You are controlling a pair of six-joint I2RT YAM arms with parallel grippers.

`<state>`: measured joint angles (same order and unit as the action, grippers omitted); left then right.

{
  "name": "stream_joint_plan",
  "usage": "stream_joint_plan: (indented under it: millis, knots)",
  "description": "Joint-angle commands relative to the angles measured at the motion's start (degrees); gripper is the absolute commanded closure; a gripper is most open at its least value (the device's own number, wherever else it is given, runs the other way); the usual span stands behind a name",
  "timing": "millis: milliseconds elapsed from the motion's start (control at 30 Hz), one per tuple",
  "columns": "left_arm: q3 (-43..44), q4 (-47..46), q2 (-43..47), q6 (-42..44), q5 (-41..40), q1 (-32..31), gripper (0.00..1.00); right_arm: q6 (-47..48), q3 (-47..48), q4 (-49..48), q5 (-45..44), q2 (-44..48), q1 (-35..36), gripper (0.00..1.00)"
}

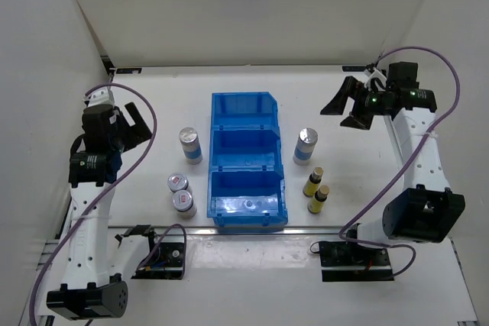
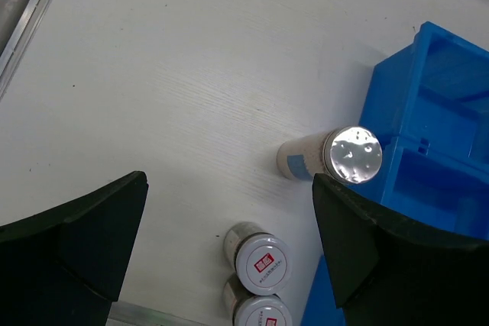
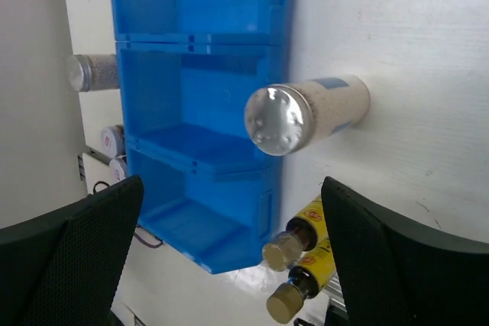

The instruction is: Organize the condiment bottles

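Blue bin [image 1: 215, 159] stands mid-bench [image 1: 244, 82], three compartments in a row, far to near. All six bottles stand upright on the bench, outside the bin.

Left of the bin:
- First tall white-and-blue bottle [image 1: 189, 144], level with the middle compartment.
- First squat bottle [image 1: 178, 183] and second squat bottle [image 1: 183, 202], level with the near compartment and touching or nearly so. Red mark on each cap; lettering too small to read.

Right of the bin:
- Second tall bottle [image 1: 305, 145], just beside the middle compartment.
- First yellow bottle [image 1: 312, 182] and second yellow bottle [image 1: 318, 198], close together by the near compartment.

Left gripper [image 1: 141, 124] hovers well left of the bin, fingers spread wide, gripping nothing. Right gripper [image 1: 336, 116] hangs right of the bin's far end, fingers likewise apart, gripping nothing.
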<state>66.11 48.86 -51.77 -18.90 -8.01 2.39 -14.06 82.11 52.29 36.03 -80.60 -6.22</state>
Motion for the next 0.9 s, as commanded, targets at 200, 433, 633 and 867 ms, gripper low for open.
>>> stream_joint_plan:
  millis: [200, 433, 633, 867]
  knots:
    - [0.3, 0.0, 2.5, 3.1, 4.2, -0.1, 0.00, -19.1, 20.6, 4.7, -0.2, -7.0, 0.3, 0.00]
    - [-1.3, 0.0, 3.1, 2.1, 3.6, -0.1, 0.00, -5.7, 11.8, 9.3, 5.5, -5.2, 0.6, 0.00]
    - [-2.9, 0.0, 3.1, 1.2, 4.8, -0.1, 0.00, 3.9, 27.9, 23.1, -33.1, -14.9, 21.7, 0.00]
    - [-2.9, 0.0, 1.1, -1.0, 4.0, -0.1, 0.00, -0.4, 22.1, 23.7, -46.7, -17.8, 30.7, 0.00]
